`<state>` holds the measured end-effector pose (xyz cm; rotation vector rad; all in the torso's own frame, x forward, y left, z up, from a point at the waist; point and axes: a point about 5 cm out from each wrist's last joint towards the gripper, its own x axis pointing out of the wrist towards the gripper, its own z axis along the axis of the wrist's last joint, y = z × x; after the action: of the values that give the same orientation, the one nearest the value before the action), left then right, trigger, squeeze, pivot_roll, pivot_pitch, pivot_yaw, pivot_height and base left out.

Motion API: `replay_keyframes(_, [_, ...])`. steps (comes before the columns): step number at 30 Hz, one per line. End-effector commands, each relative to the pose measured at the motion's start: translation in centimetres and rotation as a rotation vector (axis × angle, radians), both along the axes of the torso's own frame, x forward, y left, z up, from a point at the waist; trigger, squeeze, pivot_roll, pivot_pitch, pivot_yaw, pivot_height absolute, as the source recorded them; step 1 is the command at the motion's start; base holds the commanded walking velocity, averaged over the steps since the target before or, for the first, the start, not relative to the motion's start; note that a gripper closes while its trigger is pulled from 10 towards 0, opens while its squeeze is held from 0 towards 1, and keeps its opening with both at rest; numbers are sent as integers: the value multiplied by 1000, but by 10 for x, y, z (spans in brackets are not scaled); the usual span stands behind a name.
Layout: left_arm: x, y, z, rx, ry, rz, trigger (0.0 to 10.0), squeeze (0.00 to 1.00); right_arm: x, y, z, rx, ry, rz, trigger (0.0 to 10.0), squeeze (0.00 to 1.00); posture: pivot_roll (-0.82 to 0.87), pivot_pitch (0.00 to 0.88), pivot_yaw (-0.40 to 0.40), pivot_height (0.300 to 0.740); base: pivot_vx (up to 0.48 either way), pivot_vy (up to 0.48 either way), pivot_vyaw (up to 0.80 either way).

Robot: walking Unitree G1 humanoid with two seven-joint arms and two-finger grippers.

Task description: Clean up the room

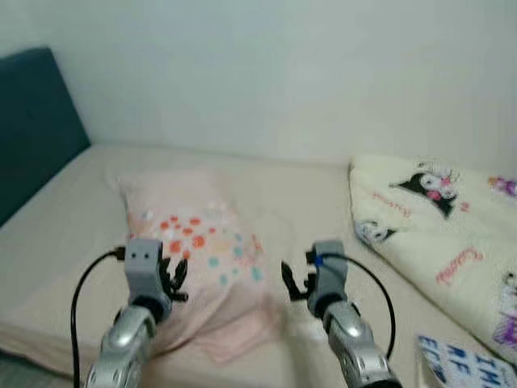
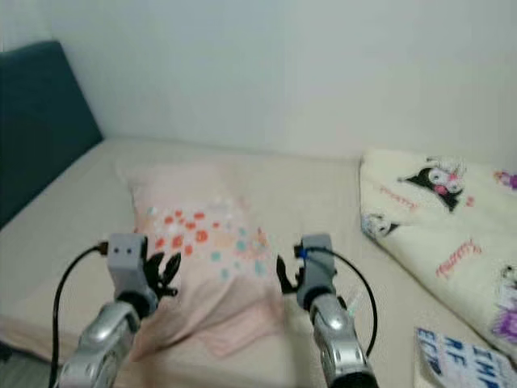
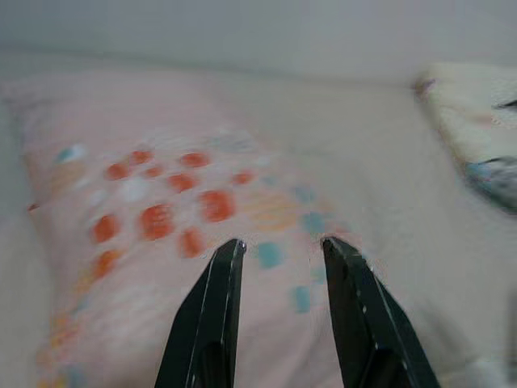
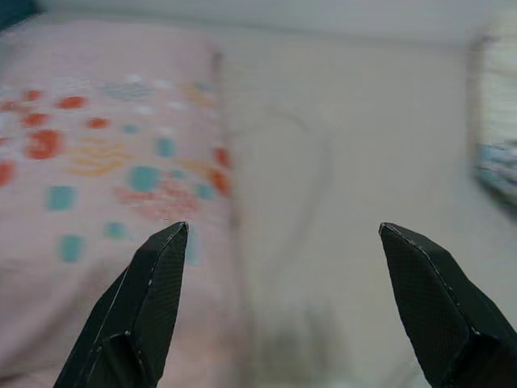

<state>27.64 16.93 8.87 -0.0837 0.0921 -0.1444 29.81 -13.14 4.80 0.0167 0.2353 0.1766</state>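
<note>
Pink pillow (image 1: pixel 198 259) sits centre frame on the bed (image 1: pixel 73 242), my left gripper (image 3: pixel 279 246) slightly parted over it, right gripper (image 4: pixel 283 230) spread wide over its edge. Risk I see: pinching loose fabric so it slumps. No containers; blanket (image 1: pixel 440 230) at right, book (image 1: pixel 460 364) lower right.

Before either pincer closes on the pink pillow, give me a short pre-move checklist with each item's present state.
1. Left pincer open: ok, a gap shows between its fingers.
2. Right pincer open: ok, fingers spread wide.
3. Left pincer over the pink pillow: ok, aimed at the patterned part.
4. Right pincer on the pillow: not ok, it straddles the pillow's edge and the bare sheet.
5. Contact with the pillow: none yet.
6. Cartoon blanket apart from the pillow: ok, sheet lies between them.
</note>
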Motion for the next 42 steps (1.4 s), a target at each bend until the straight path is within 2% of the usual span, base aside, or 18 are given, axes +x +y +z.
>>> replay_keyframes(1, [-2,1,-3,14,17,-1,10000,0,-3,0,-4,11,28,-5,10000,0,68,0,-28,726,0,0,0])
replay_keyframes(16, [0,1,0,13,21,-6,10000,0,-3,-3,-7,15,64,-16,10000,0,65,0,-19,726,0,0,0])
replay_keyframes(21, [0,-2,-1,41,23,-34,10000,0,-5,-5,-8,19,72,-25,10000,0,64,1,-17,726,0,0,0])
replay_keyframes(28, [-1,-4,-3,27,33,-29,10000,0,-6,-6,-8,20,74,-24,10000,0,57,5,-15,726,0,-462,0])
replay_keyframes(31, [1,-2,-3,-3,50,7,10000,0,-5,-6,-7,19,75,-23,10000,0,56,6,-15,726,0,0,0])
replay_keyframes(42, [4,5,-2,23,56,11,10000,0,-1,-14,-2,10,67,-32,10000,0,58,8,-15,726,0,85,0])
